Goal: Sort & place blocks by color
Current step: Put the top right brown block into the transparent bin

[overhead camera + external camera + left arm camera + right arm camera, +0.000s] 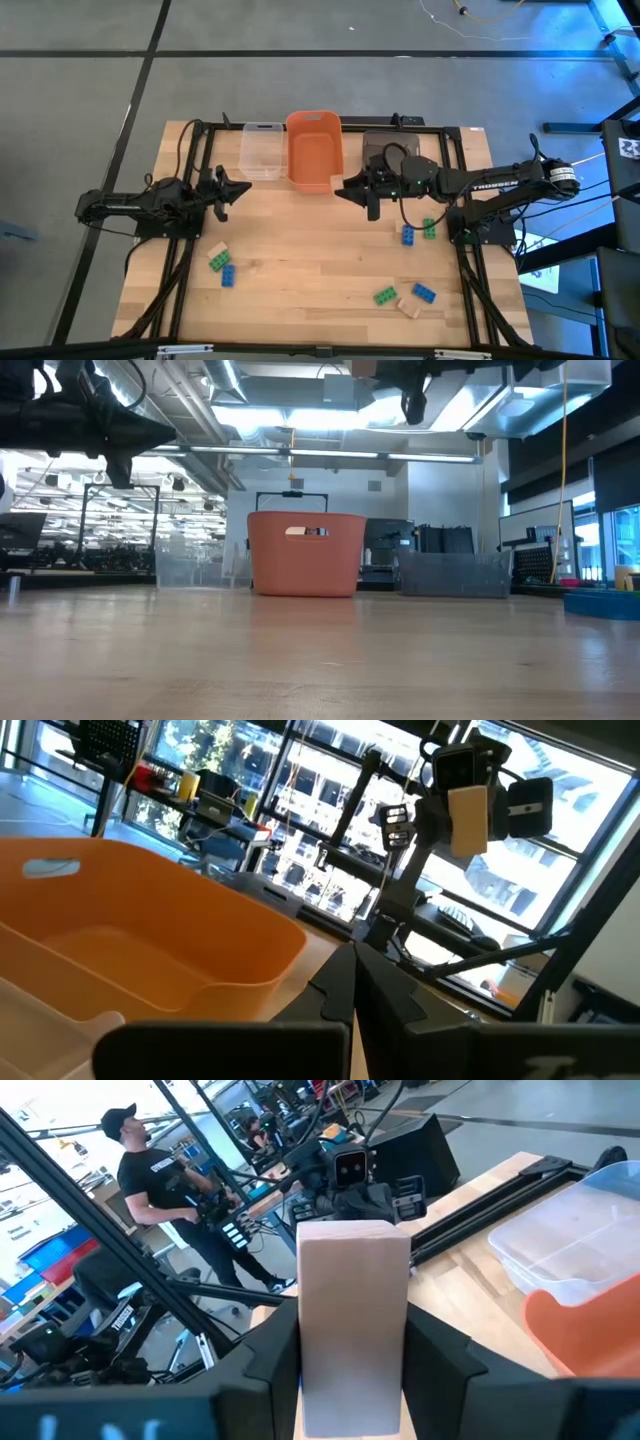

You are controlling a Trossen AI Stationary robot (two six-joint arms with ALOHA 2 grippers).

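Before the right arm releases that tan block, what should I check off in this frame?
1. Block held: ok. The right gripper is shut on the tan block.
2. Over a bin: not ok. From above, the right gripper sits between the orange bin and the grey bin, not clearly above either.
3. Colour fits the bin: cannot tell; no bin shows sorted blocks.
4. Left arm clear: ok. The left gripper waits by the clear bin, apart from the right.
5. Work left: not ok. Blue, green and tan blocks still lie on the table.
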